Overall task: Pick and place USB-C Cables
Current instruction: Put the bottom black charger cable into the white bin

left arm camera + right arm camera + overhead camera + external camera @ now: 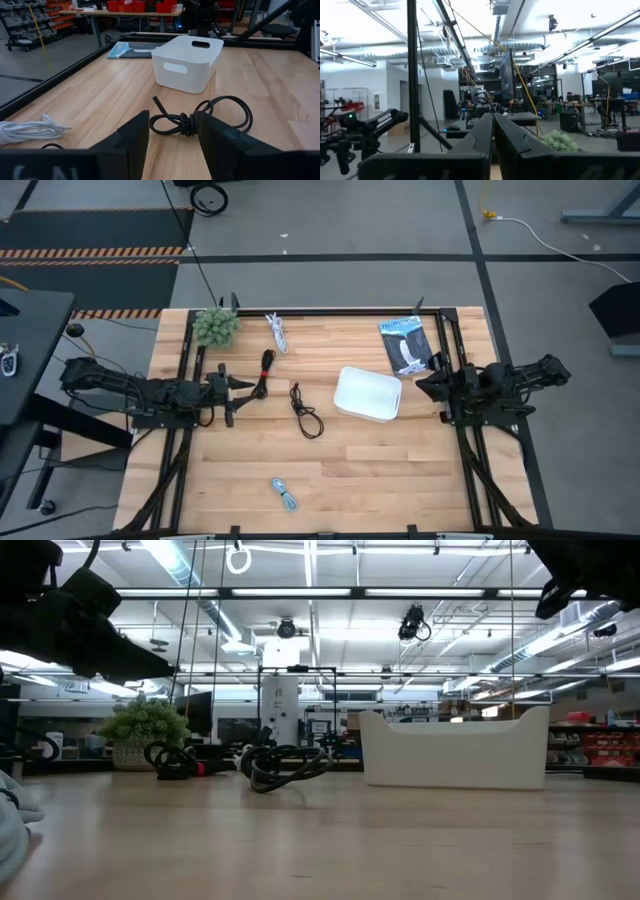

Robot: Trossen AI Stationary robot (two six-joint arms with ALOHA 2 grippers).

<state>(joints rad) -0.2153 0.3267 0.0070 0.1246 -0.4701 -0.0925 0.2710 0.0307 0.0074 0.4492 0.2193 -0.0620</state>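
Four cables lie on the wooden table, none held. The white cable [277, 332] is near the far edge. The black one with a red band [266, 372] is just beyond my left gripper [243, 389]. The plain black cable [305, 412] [200, 117] lies ahead of that gripper's open fingers [172, 135]. The light blue-grey cable [284, 494] is near the near edge. My left gripper hovers open above the table's left part and touches nothing. My right gripper [420, 385] [493, 125] is shut and held up off the table, right of the white tray [368, 393].
The white tray [187, 62] stands right of centre, with a flat black packet with a blue label [405, 343] behind it by the far right corner. A small green plant [215, 326] sits at the far left corner. Black frame rails run along the table's edges.
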